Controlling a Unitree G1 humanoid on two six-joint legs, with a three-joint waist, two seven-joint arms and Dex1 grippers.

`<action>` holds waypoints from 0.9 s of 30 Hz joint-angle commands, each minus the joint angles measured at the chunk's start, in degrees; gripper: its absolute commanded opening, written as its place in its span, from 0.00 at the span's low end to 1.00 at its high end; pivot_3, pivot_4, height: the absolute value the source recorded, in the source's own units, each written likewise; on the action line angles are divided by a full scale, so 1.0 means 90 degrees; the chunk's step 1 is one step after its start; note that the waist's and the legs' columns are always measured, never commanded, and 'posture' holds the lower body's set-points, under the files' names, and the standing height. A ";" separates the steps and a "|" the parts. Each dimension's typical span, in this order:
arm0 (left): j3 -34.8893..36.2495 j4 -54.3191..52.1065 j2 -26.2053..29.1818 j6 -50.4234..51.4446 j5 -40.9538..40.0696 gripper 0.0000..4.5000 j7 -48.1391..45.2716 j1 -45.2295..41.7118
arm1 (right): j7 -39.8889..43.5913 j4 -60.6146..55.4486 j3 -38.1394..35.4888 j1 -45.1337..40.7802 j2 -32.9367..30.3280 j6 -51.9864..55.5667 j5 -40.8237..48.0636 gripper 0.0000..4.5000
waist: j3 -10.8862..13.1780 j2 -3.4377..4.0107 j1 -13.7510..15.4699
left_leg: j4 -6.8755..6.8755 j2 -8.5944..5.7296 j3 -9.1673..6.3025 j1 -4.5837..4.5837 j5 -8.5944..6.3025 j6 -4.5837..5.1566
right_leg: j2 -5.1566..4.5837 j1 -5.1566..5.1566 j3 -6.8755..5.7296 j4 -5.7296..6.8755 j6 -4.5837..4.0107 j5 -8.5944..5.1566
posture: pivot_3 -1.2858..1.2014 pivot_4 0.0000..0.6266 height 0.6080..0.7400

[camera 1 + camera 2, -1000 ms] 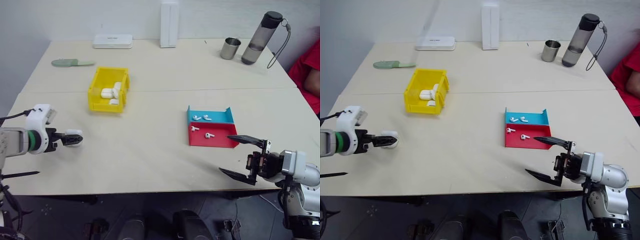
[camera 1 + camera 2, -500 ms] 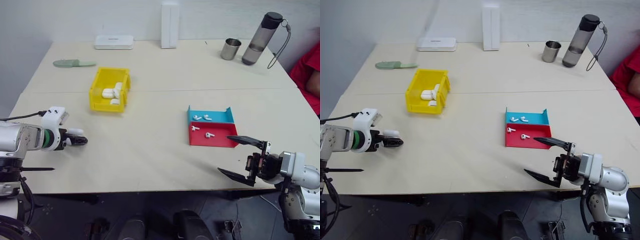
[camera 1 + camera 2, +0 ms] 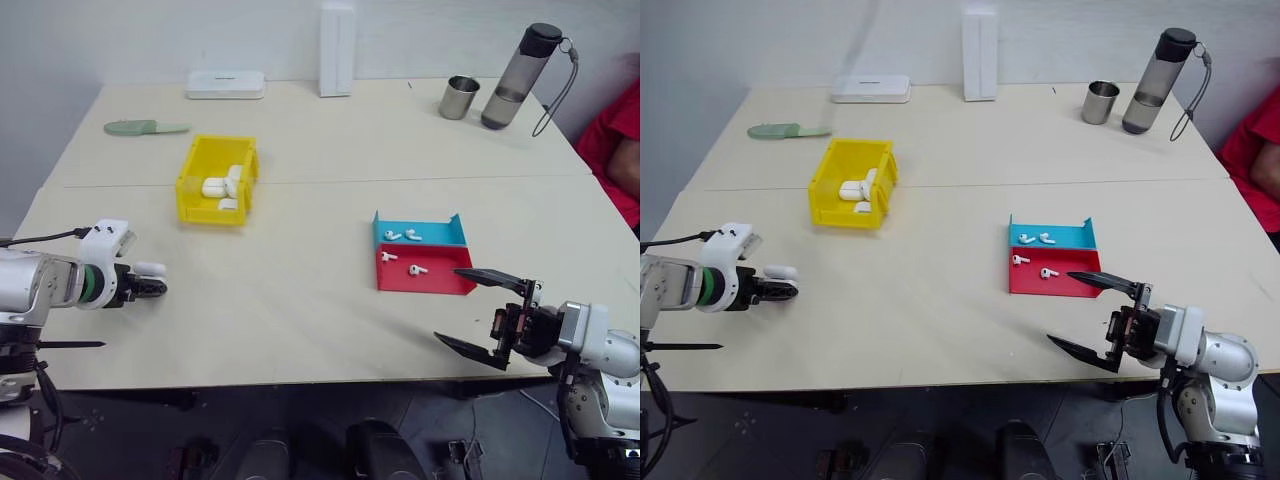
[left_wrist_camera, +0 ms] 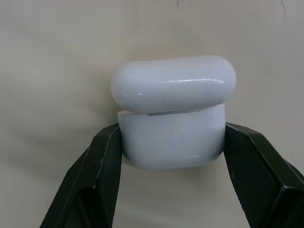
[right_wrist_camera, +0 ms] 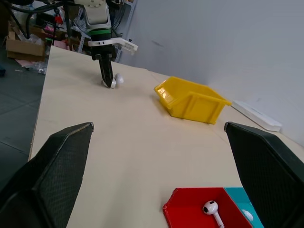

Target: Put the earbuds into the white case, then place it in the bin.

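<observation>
The white case (image 4: 172,118) sits on the table at the near left, its lid slightly ajar, and my left gripper (image 3: 152,288) is shut on its lower half, one black finger (image 4: 102,161) on each side. From the right wrist view that gripper (image 5: 109,81) points down at the case (image 5: 118,78). The earbuds lie in two trays: two in the blue one (image 3: 402,236) and two in the red one (image 3: 418,269). The yellow bin (image 3: 222,142) stands at the left middle with several white cases inside. My right gripper (image 3: 449,305) hovers open at the near right edge, holding nothing.
The blue tray (image 3: 445,232) and red tray (image 3: 450,280) sit side by side right of centre. Along the far edge are a flat white box (image 3: 225,83), a tall white box (image 3: 337,48), a steel cup (image 3: 459,97) and a grey bottle (image 3: 515,78). A green object (image 3: 140,126) lies far left. A red sleeve (image 3: 620,140) is at the right.
My left gripper's fingers have closed onto the white case. The right arm has kept still and open.
</observation>
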 commanded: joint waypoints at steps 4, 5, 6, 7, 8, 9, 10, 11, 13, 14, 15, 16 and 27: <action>0.1049 -0.0654 0.0254 -0.1998 -0.0565 0.61 -0.1822 0.0963 | -0.0135 -0.0152 -0.0082 -0.0042 -0.0071 -0.0042 -0.0028 1.00 | 0.0001 0.0001 0.0015 | 0.0000 0.0000 -0.0001 -0.0005 0.0000 -0.0001 | 0.0000 -0.0005 -0.0001 -0.0004 0.0000 0.0000 | 0.52 0.24 1.00; 0.1270 -0.0818 0.0178 -0.2614 -0.0679 0.61 -0.2295 0.1205 | -0.0168 -0.0166 -0.0098 -0.0043 -0.0088 -0.0042 -0.0052 1.00 | 0.0001 0.0001 0.0018 | 0.0002 0.0001 -0.0001 -0.0007 0.0000 -0.0001 | -0.0001 -0.0005 -0.0001 -0.0005 0.0000 0.0000 | 0.52 0.24 1.00; 0.1549 -0.0995 -0.0013 -0.3379 -0.0821 0.61 -0.2836 0.1445 | -0.0211 -0.0179 -0.0131 -0.0039 -0.0114 -0.0036 -0.0073 1.00 | 0.0001 0.0001 0.0027 | 0.0003 0.0001 0.0000 -0.0010 0.0000 -0.0001 | -0.0002 -0.0006 -0.0001 -0.0011 0.0000 0.0000 | 0.52 0.24 1.00; 0.1777 -0.1098 -0.0224 -0.3984 -0.0961 0.61 -0.3250 0.1606 | -0.0237 -0.0190 -0.0168 -0.0026 -0.0149 -0.0028 -0.0079 1.00 | 0.0002 0.0002 0.0059 | 0.0003 0.0001 0.0000 -0.0011 0.0000 -0.0001 | -0.0003 -0.0003 -0.0002 -0.0018 0.0000 0.0000 | 0.52 0.24 1.00; 0.2047 -0.1192 -0.0554 -0.4539 -0.1189 0.61 -0.3625 0.1709 | -0.0251 -0.0197 -0.0231 0.0005 -0.0199 -0.0035 -0.0080 1.00 | 0.0002 0.0002 0.0089 | 0.0004 0.0001 0.0000 -0.0011 -0.0001 0.0000 | -0.0005 0.0000 -0.0004 -0.0025 0.0000 0.0000 | 0.52 0.24 1.00; 0.2250 -0.1269 -0.0924 -0.4966 -0.1345 0.61 -0.3711 0.1759 | -0.0255 -0.0196 -0.0316 0.0065 -0.0259 -0.0041 -0.0071 1.00 | 0.0003 0.0005 0.0134 | 0.0004 0.0002 0.0000 -0.0011 -0.0001 0.0000 | -0.0005 0.0005 -0.0006 -0.0039 0.0000 0.0000 | 0.52 0.24 1.00; 0.2273 -0.1320 -0.1229 -0.5312 -0.1373 0.61 -0.3719 0.1779 | -0.0253 -0.0190 -0.0410 0.0149 -0.0323 -0.0062 -0.0067 1.00 | 0.0003 0.0007 0.0168 | 0.0006 0.0002 0.0001 -0.0011 -0.0001 0.0000 | -0.0005 0.0011 -0.0006 -0.0050 0.0000 0.0000 | 0.52 0.24 1.00; 0.2187 -0.1294 -0.1484 -0.5771 -0.1272 0.61 -0.3783 0.1720 | -0.0269 -0.0193 -0.0489 0.0226 -0.0379 -0.0086 -0.0076 1.00 | 0.0003 0.0007 0.0212 | 0.0007 0.0002 0.0000 -0.0011 -0.0002 0.0002 | -0.0005 0.0019 -0.0010 -0.0059 0.0000 0.0000 | 0.52 0.24 1.00; 0.1898 -0.1289 -0.1830 -0.6535 -0.1136 0.61 -0.4136 0.1593 | -0.0289 -0.0210 -0.0691 0.0443 -0.0476 -0.0132 -0.0070 1.00 | 0.0003 0.0006 0.0270 | 0.0010 0.0002 -0.0005 -0.0010 -0.0003 0.0004 | -0.0004 0.0033 -0.0017 -0.0075 0.0000 0.0000 | 0.52 0.24 1.00; 0.1725 -0.1303 -0.1974 -0.6868 -0.1066 0.61 -0.4299 0.1523 | -0.0275 -0.0220 -0.0830 0.0580 -0.0535 -0.0157 -0.0050 1.00 | 0.0003 0.0005 0.0289 | 0.0010 0.0001 -0.0005 -0.0010 -0.0004 0.0006 | -0.0003 0.0034 -0.0017 -0.0076 0.0000 0.0000 | 0.52 0.24 1.00; 0.1602 -0.1335 -0.2117 -0.7115 -0.1041 0.61 -0.4372 0.1460 | -0.0245 -0.0240 -0.0974 0.0731 -0.0595 -0.0150 -0.0006 1.00 | 0.0003 0.0005 0.0315 | 0.0010 0.0001 -0.0004 -0.0010 -0.0005 0.0008 | -0.0003 0.0035 -0.0016 -0.0076 0.0001 0.0001 | 0.52 0.24 1.00; 0.1460 -0.1408 -0.2325 -0.7201 -0.1112 0.61 -0.4357 0.1375 | -0.0223 -0.0231 -0.1158 0.0909 -0.0654 -0.0169 0.0028 1.00 | 0.0003 0.0005 0.0321 | 0.0010 0.0000 -0.0002 -0.0010 -0.0006 0.0010 | -0.0003 0.0036 -0.0015 -0.0077 0.0002 0.0001 | 0.52 0.24 1.00; -0.0269 -0.1325 -0.4854 -0.8999 -0.0718 0.61 -0.4132 0.1350 | -0.1106 0.0500 -0.2606 0.2804 -0.0851 -0.0024 -0.0686 1.00 | 0.0002 0.0003 0.0240 | 0.0011 0.0009 0.0033 0.0005 -0.0011 0.0022 | 0.0014 0.0046 0.0005 -0.0074 0.0012 0.0007 | 0.52 0.24 1.00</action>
